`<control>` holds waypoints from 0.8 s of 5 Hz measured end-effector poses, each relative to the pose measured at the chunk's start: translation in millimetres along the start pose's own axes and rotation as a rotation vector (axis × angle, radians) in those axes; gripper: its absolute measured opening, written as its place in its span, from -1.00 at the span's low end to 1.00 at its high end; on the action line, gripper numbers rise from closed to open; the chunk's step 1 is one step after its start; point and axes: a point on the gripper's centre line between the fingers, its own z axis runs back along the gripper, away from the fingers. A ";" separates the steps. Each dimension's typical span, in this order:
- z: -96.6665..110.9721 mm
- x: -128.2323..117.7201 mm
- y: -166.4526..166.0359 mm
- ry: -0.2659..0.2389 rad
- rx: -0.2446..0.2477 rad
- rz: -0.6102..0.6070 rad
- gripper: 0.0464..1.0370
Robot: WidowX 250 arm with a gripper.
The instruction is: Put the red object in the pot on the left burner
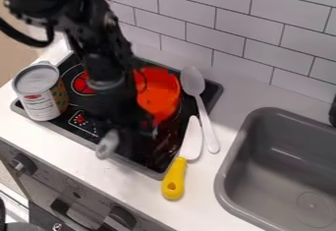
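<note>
The black gripper (134,132) hangs over the front middle of the black stove top (154,163), in front of and left of an orange-red, bowl-like pot (159,91). The arm covers the pot's left side. Part of the left burner (82,83) shows as a red ring left of the arm, partly hidden by it. A grey rounded piece (108,144) shows at the gripper's front left; what it belongs to is unclear. I cannot make out a separate red object or anything held.
An open can (42,93) stands on the stove's left edge. A white spoon (201,104) and a spatula with a yellow handle (175,178) lie along its right side. Farther right is the grey sink (226,163); a tiled wall (230,28) rises behind.
</note>
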 end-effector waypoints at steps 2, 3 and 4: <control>15.8 37.0 21.9 0.014 -0.031 0.329 -0.43; 13.4 60.7 32.7 0.007 -0.063 0.549 -0.43; 7.8 84.5 40.9 0.043 -0.084 0.685 -0.43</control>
